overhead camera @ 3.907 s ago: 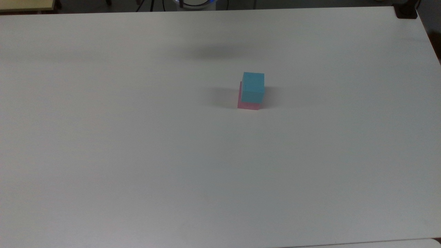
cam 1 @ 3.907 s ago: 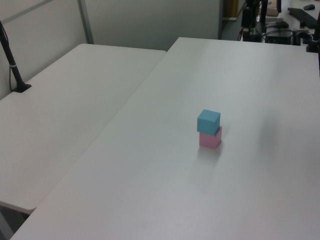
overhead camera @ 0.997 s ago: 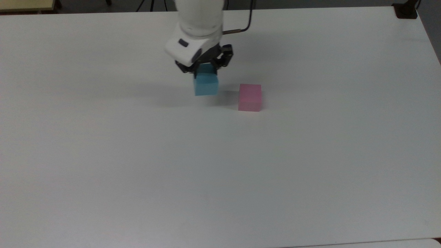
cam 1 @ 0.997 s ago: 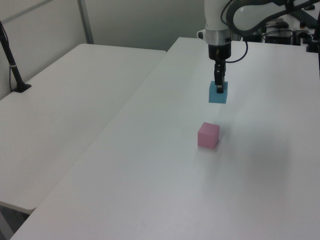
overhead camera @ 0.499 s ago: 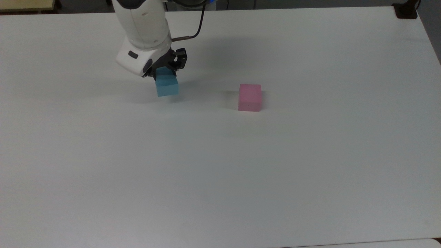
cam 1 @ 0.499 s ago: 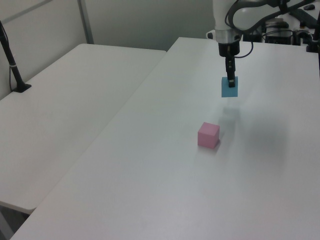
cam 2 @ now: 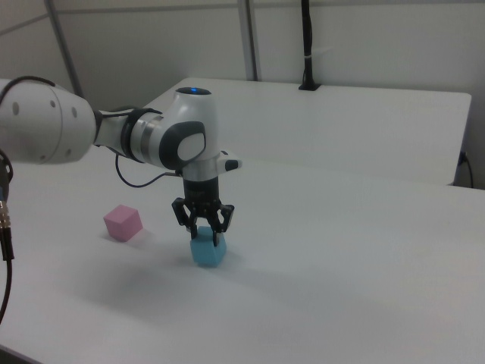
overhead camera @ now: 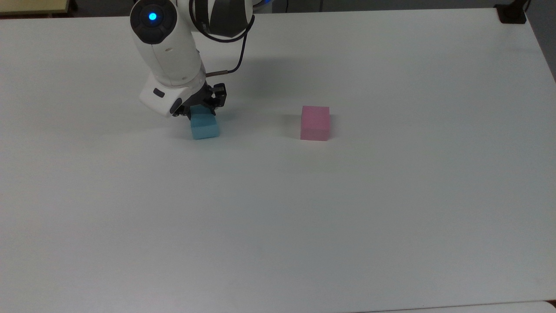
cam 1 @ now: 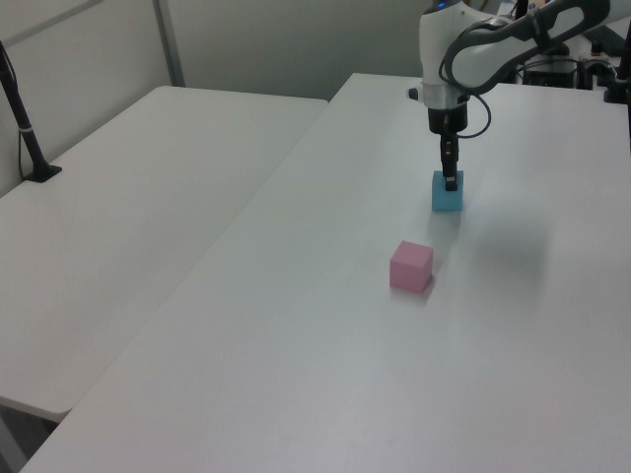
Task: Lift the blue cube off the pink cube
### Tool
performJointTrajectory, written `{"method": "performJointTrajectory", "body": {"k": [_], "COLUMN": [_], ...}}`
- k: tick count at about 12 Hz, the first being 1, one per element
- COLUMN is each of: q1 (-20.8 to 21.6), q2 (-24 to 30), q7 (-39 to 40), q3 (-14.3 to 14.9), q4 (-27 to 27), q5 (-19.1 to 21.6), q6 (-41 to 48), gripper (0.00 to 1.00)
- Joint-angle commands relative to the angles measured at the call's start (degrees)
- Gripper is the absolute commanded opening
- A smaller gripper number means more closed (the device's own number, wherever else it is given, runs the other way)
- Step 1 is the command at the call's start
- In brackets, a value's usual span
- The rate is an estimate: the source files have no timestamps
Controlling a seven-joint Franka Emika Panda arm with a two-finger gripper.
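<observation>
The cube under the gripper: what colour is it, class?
The blue cube under the gripper is plain light blue, clearest in the right view.

The blue cube (overhead camera: 205, 126) sat upright on the table (overhead camera: 391, 217), well apart from the pink cube (overhead camera: 315, 123), to the top view's left of it; the pink cube stood alone, nothing on top

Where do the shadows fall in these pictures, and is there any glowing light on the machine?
Top view: a soft grey shadow lies on the table behind the arm, and a blue light glows on the arm. Left view: a faint smudge of shadow sits on the left view's right of the blue cube. Right view: a dim shadow spreads between the pink cube and the blue one.
</observation>
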State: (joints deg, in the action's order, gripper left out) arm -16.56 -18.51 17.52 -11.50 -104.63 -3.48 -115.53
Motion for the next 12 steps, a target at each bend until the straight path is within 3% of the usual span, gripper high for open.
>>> {"method": "performJointTrajectory", "body": {"k": [1, 2, 5, 7, 10, 12], "q1": [-1.2, -1.8, -2.5, -2.8, -2.0, -0.5], "q2": [0.7, 0.8, 2.0, 5.6, 11.5, 15.9], "q7": [0.1, 0.2, 0.1, -0.5, -8.9, -15.4], "q3": [-0.1, -0.1, 0.0, 0.0, -0.4, -0.2], "q4": [-1.2, -0.8, -0.2, 4.2, 11.2, 11.6], "q5": [2.3, 2.4, 2.4, 2.7, 4.2, 4.2], "q6": [-2.2, -1.0, 2.8, 12.0, 22.3, 25.3], "gripper": [0.56, 0.99, 1.0, 1.0, 1.0, 1.0]}}
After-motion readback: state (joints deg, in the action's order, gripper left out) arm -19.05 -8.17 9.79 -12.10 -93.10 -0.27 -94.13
